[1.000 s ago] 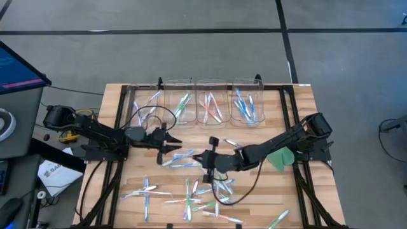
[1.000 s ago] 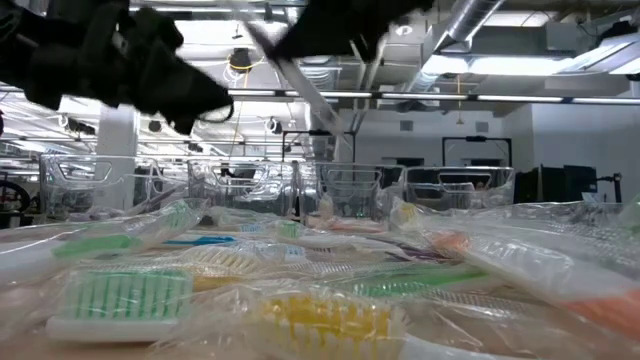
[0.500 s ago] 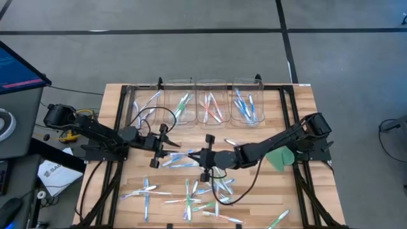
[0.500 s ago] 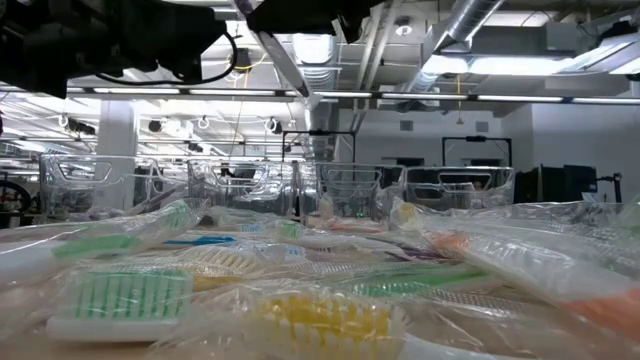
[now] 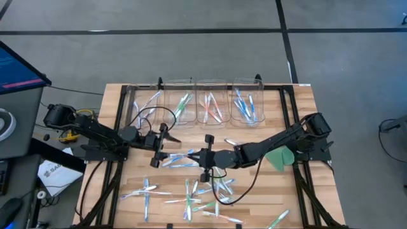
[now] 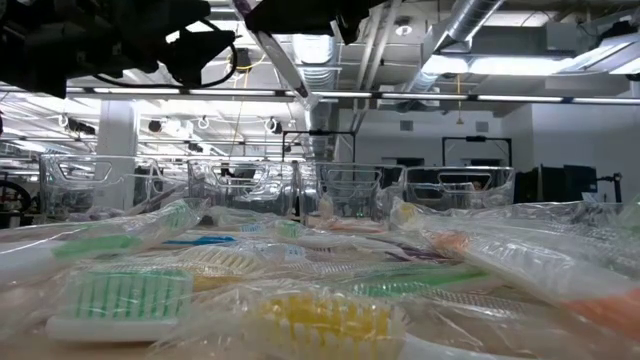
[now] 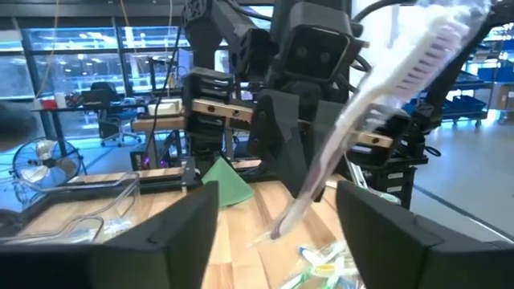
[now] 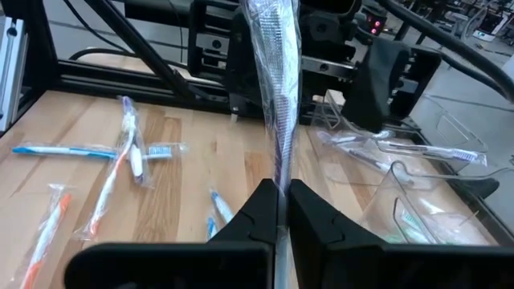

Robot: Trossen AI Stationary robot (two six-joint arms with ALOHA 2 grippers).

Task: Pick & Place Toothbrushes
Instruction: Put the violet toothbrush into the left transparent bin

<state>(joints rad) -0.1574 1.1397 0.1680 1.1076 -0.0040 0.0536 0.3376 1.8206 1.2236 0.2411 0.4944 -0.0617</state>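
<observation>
Right gripper (image 8: 277, 210) clamped tight on the handle end of a wrapped toothbrush (image 8: 273, 104), purple-bristled head standing up and away from the fingers, held above mid-table. Left gripper (image 7: 277, 241) directly opposite, fingers spread wide with the brush's lower end between them, facing the held brush from close by; in the overhead view left gripper (image 5: 158, 145) and right gripper (image 5: 205, 156) nearly meet over the centre of the table (image 5: 299, 197). Looks like a hand-over between arms: brush in one grip, the other set to receive or just let go, cannot tell which. Loose toothbrushes (image 5: 191, 197) scattered over the near half of the table, more lying just below the grippers. Four clear bins (image 5: 194, 102) lined along the far edge, each already holding a few brushes, seemingly sorted by colour. Flat green leaf-shaped piece (image 5: 280, 157) beside the right arm, not part of the job. Next move probably needs the held brush carried to the bin matching its colour, lowered inside the rim, then released; alignment over a narrow bin the main risk.
</observation>
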